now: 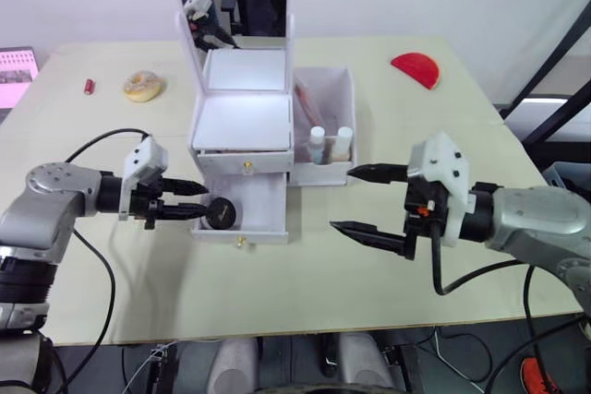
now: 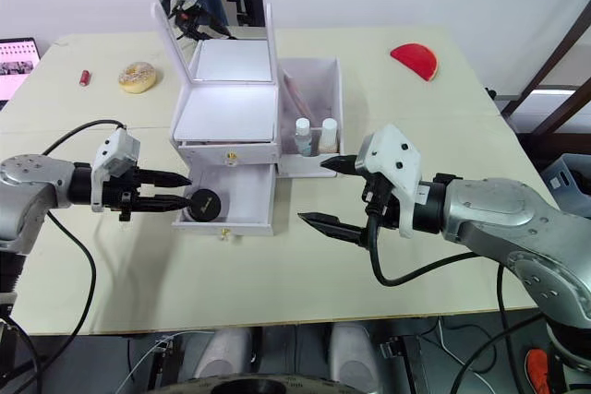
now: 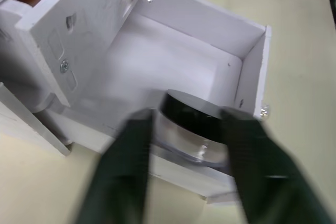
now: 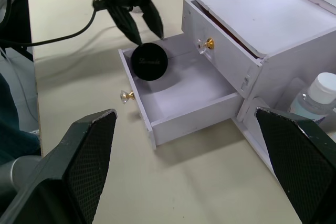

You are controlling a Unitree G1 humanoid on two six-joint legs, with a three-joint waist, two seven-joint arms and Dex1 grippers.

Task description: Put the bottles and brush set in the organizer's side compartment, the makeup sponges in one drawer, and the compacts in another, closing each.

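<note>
our left hand (image 1: 191, 200) reaches over the side wall of the pulled-out lower drawer (image 1: 257, 217) of the organizer (image 1: 242, 117) on the tabletop (image 1: 388, 117), its fingers (image 3: 131, 145) set on either side of a round black-lidded compact (image 1: 220, 213); they look closed on it, though we cannot be sure the pads are truly touching. the compact sits at the drawer's left edge, and we cannot tell whether it rests on the drawer floor or hangs just above it. we judge it light, rigid and smooth, so it could slip; the sides of its rim are the place to grip. our right hand (image 1: 367, 202) hovers wide and empty to the right of the drawer. two bottles (image 1: 330, 144) stand in the side compartment (image 1: 323, 89). the upper drawer (image 1: 246, 163) sits slightly proud, its contents hidden.
</note>
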